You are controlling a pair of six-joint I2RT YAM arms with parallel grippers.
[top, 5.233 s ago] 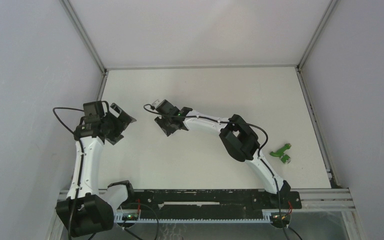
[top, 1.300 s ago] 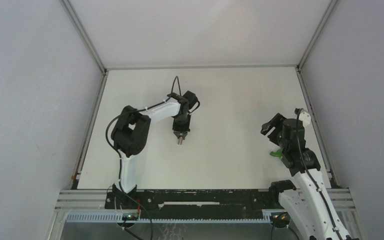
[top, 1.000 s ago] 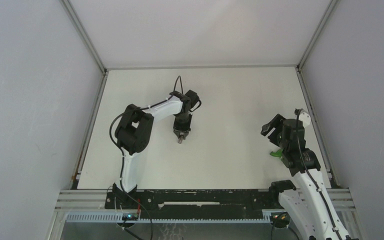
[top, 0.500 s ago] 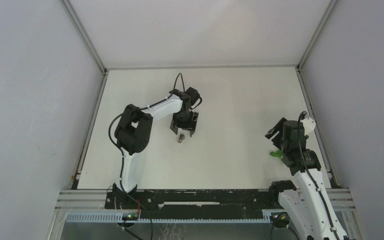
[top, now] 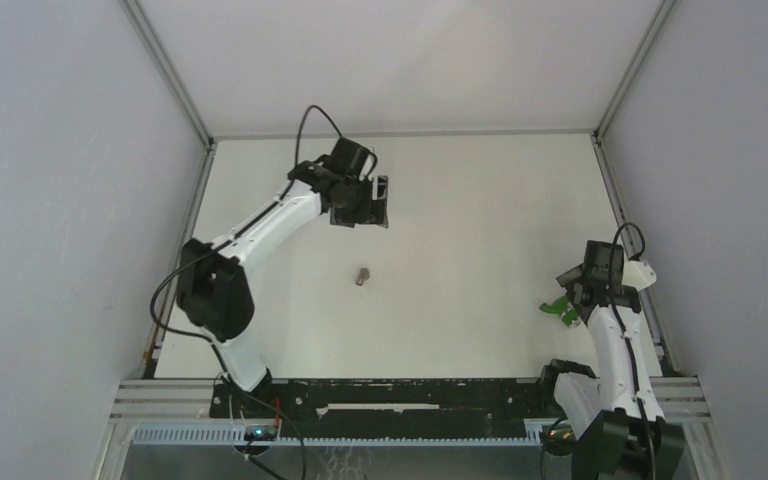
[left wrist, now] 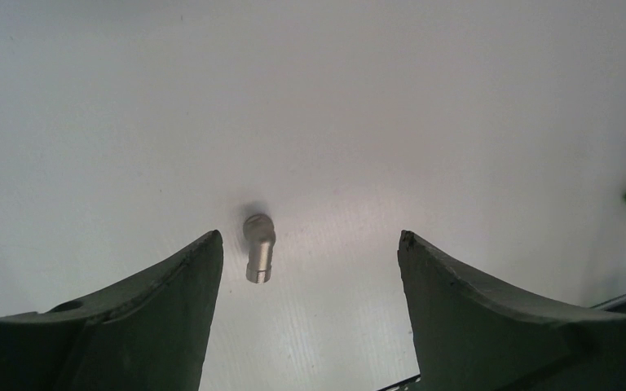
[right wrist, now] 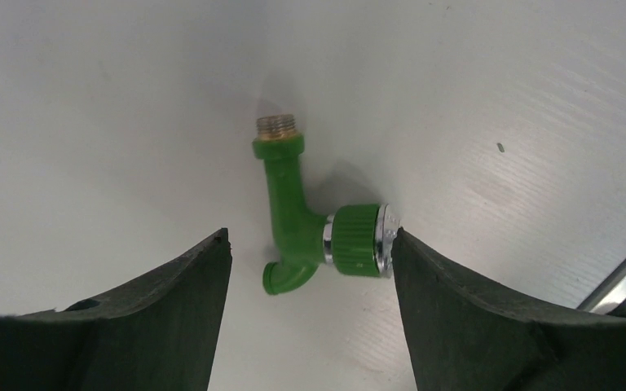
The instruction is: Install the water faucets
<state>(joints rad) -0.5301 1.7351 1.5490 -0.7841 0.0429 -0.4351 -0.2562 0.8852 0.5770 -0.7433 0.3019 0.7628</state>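
1. Top view:
   - Flat, matte white table, rectangular, boxed in by plain pale walls with aluminium rails along the joins.
   - Two white-and-black arms.
   - One green tap of glossy plastic, beside the right edge toward the near right corner.
   - One elbow fitting, tiny and dull grey metal, alone near the table's middle, slightly left.
   - Left gripper toward the far edge, well apart from the fitting, jaws spread, holding nothing.
   - Right gripper directly over the tap.

2. Left wrist view:
   - Two dark, curved, matte fingers, spread wide, with the fitting in view between them, on the table below.
   - Elbow fitting lying flat: rounded head, short cylindrical stem, touched by neither finger.
   - Sliver of green at the right margin.

3. Right wrist view:
   - Fingers wide apart on either side of the tap, not clamped on it.
   - Tap lying flat: bent spout, ribbed round knob with a chrome ring, brass-coloured threaded end.
   - Fine parallel ribbing in the white sheet.
   - One dark speck.
   - Strip of metal rail at the lower right.
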